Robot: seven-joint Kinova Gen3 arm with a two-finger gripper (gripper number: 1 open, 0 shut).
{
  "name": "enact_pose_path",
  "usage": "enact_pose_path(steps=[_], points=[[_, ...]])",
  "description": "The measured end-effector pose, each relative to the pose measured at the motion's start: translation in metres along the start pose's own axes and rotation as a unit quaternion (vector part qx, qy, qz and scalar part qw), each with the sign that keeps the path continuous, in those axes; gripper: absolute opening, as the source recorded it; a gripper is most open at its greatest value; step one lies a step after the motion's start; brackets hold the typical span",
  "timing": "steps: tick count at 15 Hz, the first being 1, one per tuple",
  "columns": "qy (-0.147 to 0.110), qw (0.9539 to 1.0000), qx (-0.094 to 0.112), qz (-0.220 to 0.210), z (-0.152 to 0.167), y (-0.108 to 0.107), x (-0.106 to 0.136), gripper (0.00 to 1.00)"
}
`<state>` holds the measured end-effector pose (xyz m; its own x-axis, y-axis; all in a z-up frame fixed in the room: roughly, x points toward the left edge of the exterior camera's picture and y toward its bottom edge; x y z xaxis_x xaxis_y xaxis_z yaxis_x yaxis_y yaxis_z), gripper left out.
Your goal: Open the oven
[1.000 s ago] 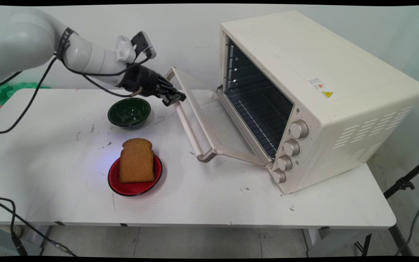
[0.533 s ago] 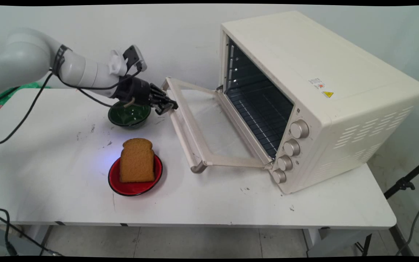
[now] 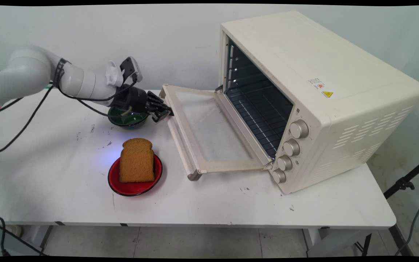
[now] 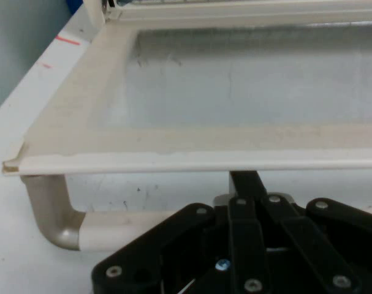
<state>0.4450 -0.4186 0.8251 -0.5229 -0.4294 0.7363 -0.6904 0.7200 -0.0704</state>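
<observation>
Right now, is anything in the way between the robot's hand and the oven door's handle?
No, nothing that shows. The gripper is already right at the far end of the open door's handle. The green bowl sits behind it, under the wrist.

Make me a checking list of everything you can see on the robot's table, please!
Surface: white table with dark scuffs.
Things: cream toaster oven, its door dropped open nearly flat; wire rack inside.
Bread slice standing on a red plate.
Green bowl beside the door's far end, partly behind the arm.
Clutter: nothing seen.
Pincer: the pincer is at the door handle, fingers under the door's edge; shut.
Cables: black cables hanging from the arm; more by the floor.
Surroundings: pale wall, a black stand leg at right.
</observation>
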Motion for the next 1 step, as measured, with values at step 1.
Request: enact_pose_path(steps=[1], points=[[0.003, 1.0, -0.001, 0.001, -0.0002, -0.0013, -0.003, 0.0]])
